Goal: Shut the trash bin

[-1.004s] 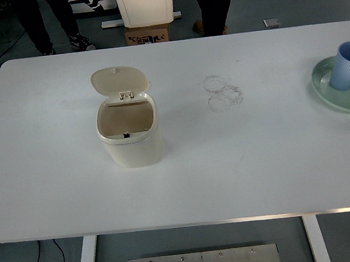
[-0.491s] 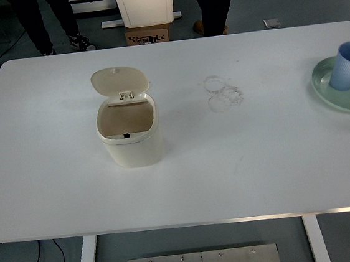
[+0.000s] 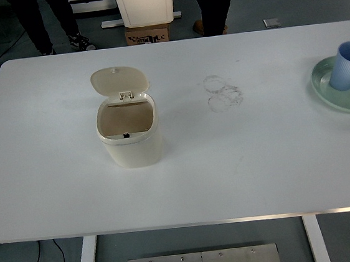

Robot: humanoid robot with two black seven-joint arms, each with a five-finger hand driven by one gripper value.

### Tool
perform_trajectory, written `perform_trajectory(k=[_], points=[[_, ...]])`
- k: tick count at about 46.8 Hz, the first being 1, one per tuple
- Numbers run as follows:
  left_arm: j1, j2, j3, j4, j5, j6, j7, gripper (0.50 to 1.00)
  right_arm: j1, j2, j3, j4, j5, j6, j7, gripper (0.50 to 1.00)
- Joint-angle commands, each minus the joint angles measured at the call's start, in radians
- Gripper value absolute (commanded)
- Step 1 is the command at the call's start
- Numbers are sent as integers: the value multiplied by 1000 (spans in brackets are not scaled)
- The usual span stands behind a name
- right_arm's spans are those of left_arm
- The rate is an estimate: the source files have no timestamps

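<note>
You see the little cream trash bin point(image 3: 130, 135) left of the middle of the white tabletop point(image 3: 241, 161), its lid point(image 3: 119, 80) standing up; no robot hand shows, so its state can't be told

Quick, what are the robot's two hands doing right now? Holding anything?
Left hand: not in the picture, so it cannot be told.
Right hand: not in the picture either.
The trash bin stands untouched, lid up.
</note>
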Motion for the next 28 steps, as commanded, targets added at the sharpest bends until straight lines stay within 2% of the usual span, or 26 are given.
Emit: perform_trajectory(k=[1, 6, 8, 19, 28], points=[[13, 2, 0, -1, 13, 0, 2, 1000, 0, 0, 0, 0, 0, 0, 0, 991], [13, 4, 2, -2, 15, 0, 0, 1000, 0, 0, 0, 0, 0, 0, 0, 991], [11, 2, 3, -8, 15, 20, 0, 1000, 0, 0, 0, 0, 0, 0, 1, 991], [-42, 8, 71, -189, 79, 108, 0, 1000, 0, 0, 0, 0, 0, 0, 0, 991], [-81, 42, 69, -204, 90, 99, 0, 1000, 0, 0, 0, 0, 0, 0, 1, 991]])
